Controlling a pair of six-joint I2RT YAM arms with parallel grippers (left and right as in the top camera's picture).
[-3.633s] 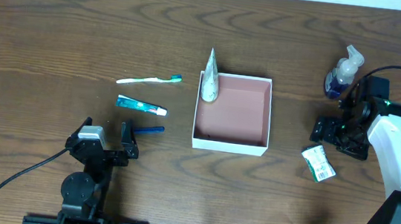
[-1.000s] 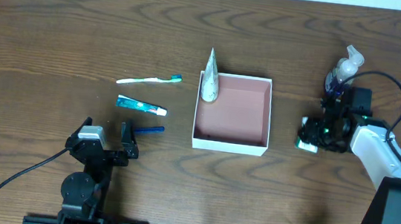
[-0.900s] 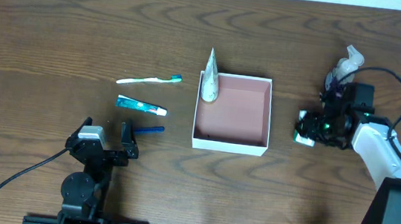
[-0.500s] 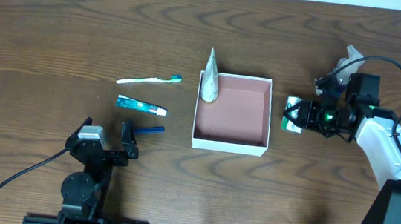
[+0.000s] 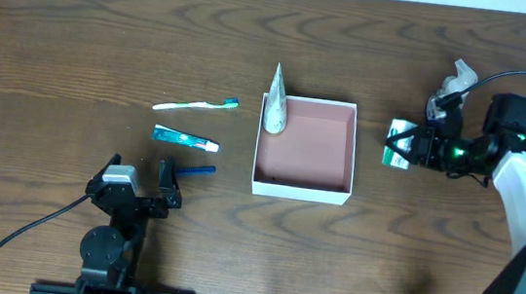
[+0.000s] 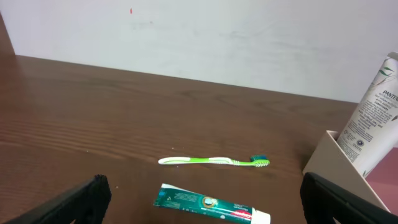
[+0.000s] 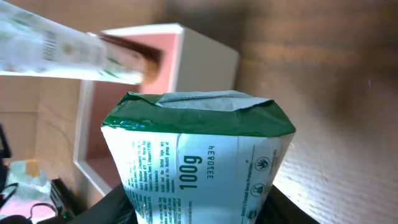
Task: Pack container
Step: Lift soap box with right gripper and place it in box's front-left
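The container (image 5: 301, 188), a shallow white-walled square box with a pink inside, sits mid-table. A white tube (image 5: 275, 104) leans on its far left corner. My right gripper (image 5: 412, 147) is shut on a green and white packet (image 5: 398, 145), held just right of the container's far right corner. In the right wrist view the packet (image 7: 199, 162) fills the frame above the gripper (image 7: 199, 211), with the container's wall (image 7: 205, 46) and the tube (image 7: 62, 53) beyond. My left gripper (image 5: 138, 173) stands open near the front left, holding nothing.
A green toothbrush (image 5: 195, 106) and a toothpaste tube (image 5: 185, 139) lie left of the container, with a small blue item (image 5: 198, 171) by the left gripper. A spray bottle (image 5: 451, 84) stands at the far right, behind the right arm.
The packet, earlier lying on the table at the right, is now in my right gripper, which carried it left and farther back toward the container. The left arm has not moved.
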